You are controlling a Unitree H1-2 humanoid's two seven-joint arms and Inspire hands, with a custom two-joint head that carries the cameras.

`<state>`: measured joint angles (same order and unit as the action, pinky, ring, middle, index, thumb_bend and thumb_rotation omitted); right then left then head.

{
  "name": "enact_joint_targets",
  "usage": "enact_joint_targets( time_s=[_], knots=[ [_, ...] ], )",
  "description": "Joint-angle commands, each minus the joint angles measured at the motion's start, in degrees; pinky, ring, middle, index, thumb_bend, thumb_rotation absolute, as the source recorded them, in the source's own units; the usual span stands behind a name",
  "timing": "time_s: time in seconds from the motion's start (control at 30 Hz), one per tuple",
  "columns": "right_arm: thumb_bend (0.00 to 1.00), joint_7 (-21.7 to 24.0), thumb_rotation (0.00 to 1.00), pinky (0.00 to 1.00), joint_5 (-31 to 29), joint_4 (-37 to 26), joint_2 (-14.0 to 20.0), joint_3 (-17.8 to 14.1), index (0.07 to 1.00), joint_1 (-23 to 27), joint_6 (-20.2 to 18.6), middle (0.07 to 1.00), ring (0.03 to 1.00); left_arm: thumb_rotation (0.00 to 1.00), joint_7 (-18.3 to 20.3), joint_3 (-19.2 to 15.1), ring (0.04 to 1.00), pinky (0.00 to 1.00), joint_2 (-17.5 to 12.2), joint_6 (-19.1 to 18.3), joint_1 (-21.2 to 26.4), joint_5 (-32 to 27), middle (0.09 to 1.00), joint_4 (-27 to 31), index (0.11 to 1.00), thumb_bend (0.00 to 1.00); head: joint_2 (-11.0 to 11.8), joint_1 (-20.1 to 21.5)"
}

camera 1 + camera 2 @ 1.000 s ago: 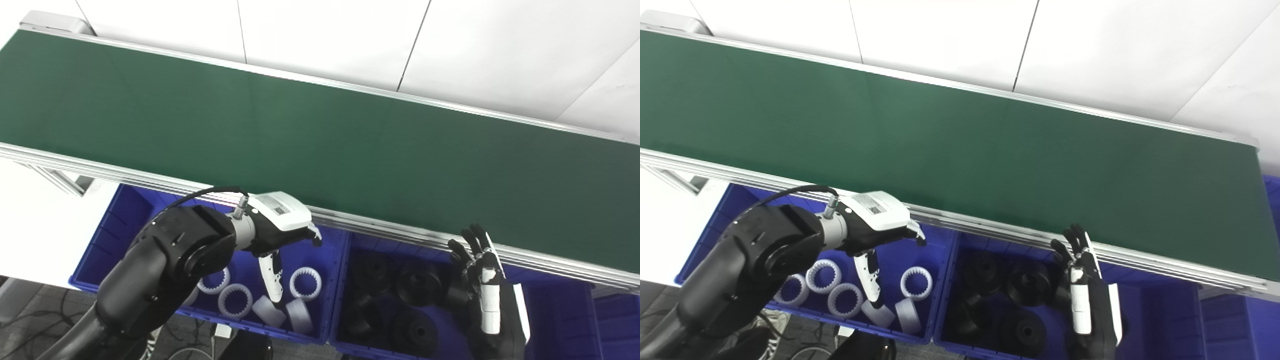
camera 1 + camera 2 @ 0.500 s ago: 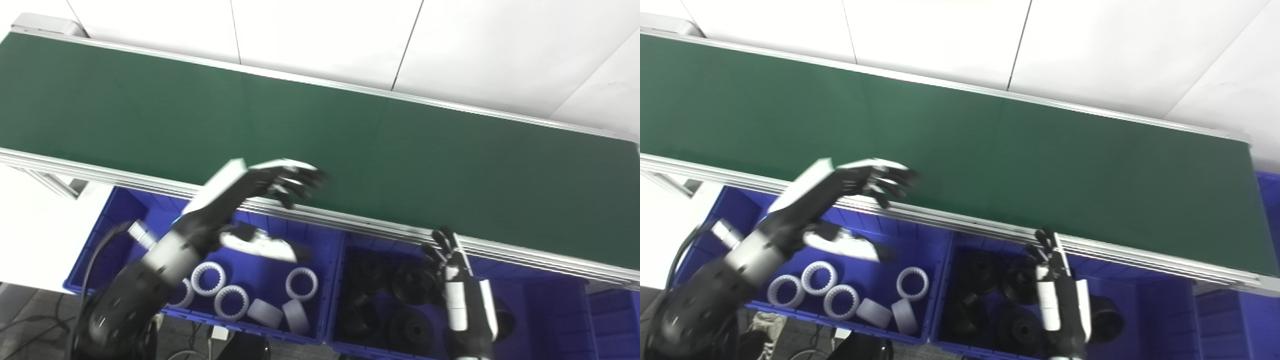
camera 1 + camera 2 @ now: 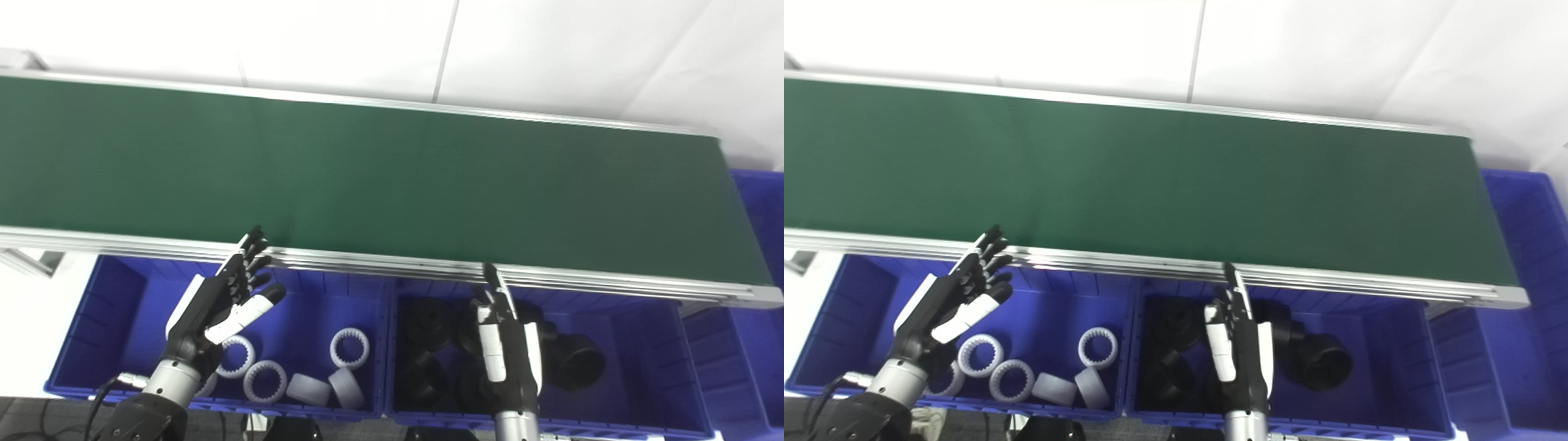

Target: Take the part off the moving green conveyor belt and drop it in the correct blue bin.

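White wall panels run behind a long green belt point(image 3: 380, 184) w/ silver rails; no part shows on the belt in either view. Below its near rail sit two blue bins side by side, walls touching: left bin point(image 3: 116, 306) holds white toothed rings point(image 3: 350, 348), right bin point(image 3: 667, 361) holds black parts point(image 3: 572, 362).

Left hand point(image 3: 214, 306) hovers over the left bin, palm up-ish, fingers spread, grasping nothing; fingertips point(image 3: 254, 236) reach up to the near rail. Right hand point(image 3: 505, 349) is upright over the right bin's left half, fingers straight & close together, pointing at the rail, empty too.

View diffs: the right eye view shows more of a third blue bin point(image 3: 1528, 245) past the belt's right end, plus the belt's end corner well inside the picture; in the left eye view that bin is only a sliver at the right edge. The left eye view shows a bit more of the frame leg under the belt at far left. Rings partly hidden behind the left wrist in both.

Edges/room: both hands sit just below the near rail, well apart from each other, the shared bin wall between them. Right bin's right end is bare floor; left bin's left third likewise. Bins' near walls lie close to the bottom edge, forearms cut off there.
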<state>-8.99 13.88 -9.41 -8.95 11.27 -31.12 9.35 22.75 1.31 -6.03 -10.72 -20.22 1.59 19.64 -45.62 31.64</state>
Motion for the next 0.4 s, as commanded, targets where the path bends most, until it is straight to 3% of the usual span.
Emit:
enact_joint_targets(
  time_s=[0.0,0.1,0.37],
  knots=[
    [0.74,-1.1,1.0,0.87,0.5,0.1,-1.8,1.2,0.951,0.0,3.7,0.967,0.905,0.56,0.5,1.2,0.999,1.0,-1.2,4.1,0.1,-1.4,1.0,0.2,1.0,0.76,0.6,-0.2],
    [0.74,-1.6,1.0,0.86,0.5,0.9,-1.4,1.4,0.952,-0.1,4.6,0.966,0.907,0.55,0.0,2.6,1.0,1.0,-2.5,6.1,-0.4,-1.7,1.0,-0.3,1.0,0.81,1.2,-0.7],
    [0.74,-1.2,1.0,0.88,-1.3,2.5,-0.1,0.7,0.952,-0.5,6.5,0.965,0.906,0.54,-1.8,5.1,1.0,1.0,-3.1,14.5,-1.2,-1.0,1.0,-2.9,1.0,0.82,3.3,-3.4]
  ],
)
